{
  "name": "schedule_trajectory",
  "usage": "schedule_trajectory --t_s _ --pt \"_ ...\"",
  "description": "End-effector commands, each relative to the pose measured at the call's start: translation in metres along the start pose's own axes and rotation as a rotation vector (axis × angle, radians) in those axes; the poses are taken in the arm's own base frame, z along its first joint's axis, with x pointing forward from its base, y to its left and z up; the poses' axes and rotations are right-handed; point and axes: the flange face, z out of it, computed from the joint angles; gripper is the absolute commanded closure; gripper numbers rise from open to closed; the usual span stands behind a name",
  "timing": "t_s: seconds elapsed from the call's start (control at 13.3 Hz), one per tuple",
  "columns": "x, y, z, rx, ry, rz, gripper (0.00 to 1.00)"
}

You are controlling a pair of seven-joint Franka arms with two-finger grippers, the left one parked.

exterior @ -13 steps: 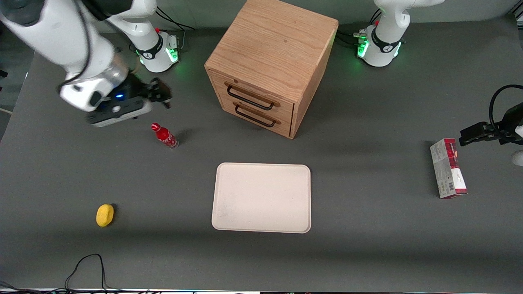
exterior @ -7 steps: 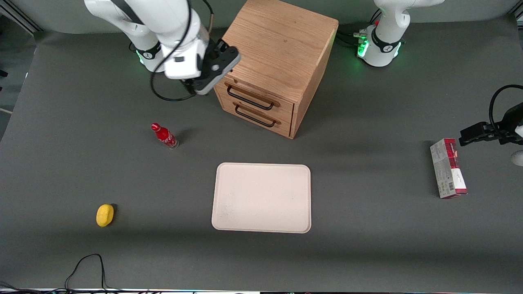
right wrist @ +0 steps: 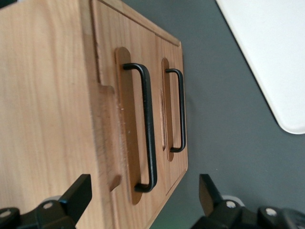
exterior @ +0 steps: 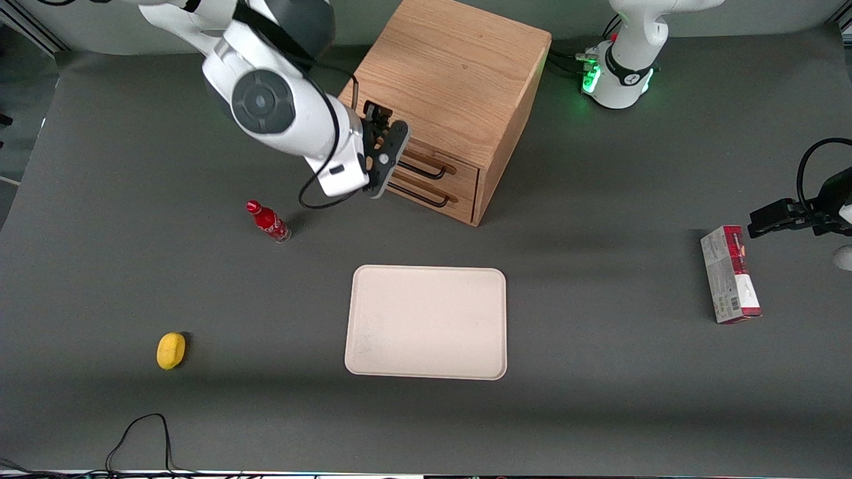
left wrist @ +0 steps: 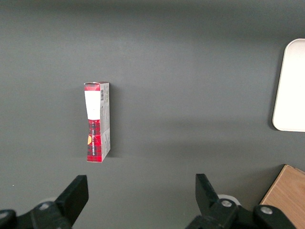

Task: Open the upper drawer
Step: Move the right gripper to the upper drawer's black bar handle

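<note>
The approach step is in hand: the tool (exterior: pixel 385 141) hovers with fingers spread just in front of the wooden cabinet (exterior: pixel 452 80), which stands near the counter's edge farthest from the front camera. The upper drawer (right wrist: pixel 107 119) sits closed. Next, the tool should straddle the black wire handle (right wrist: pixel 147 129), clench and pull.

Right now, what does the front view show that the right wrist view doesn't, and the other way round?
Only the front view shows the red bottle, the yellow object, the carton toward the parked arm's end, and the pincer from outside, in front of the cabinet's drawers. Only the right wrist view shows the upper drawer's handle close up, with the pincer's open fingers either side of it, not touching. Both show the cabinet, both closed drawers and the white tray.
</note>
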Motion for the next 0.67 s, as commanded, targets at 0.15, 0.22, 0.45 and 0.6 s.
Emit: schedule_trajectory --t_s 0.15,0.22,0.45,0.6 --pt "0.021 0.022 0.034 0.002 -0.006 -0.037 0.00" --pt "0.024 0.022 0.041 0.006 -0.004 -0.042 0.00" --pt "0.033 0.020 0.064 0.006 0.010 -0.040 0.00" --pt "0.033 0.023 0.074 -0.025 0.003 -0.044 0.00"
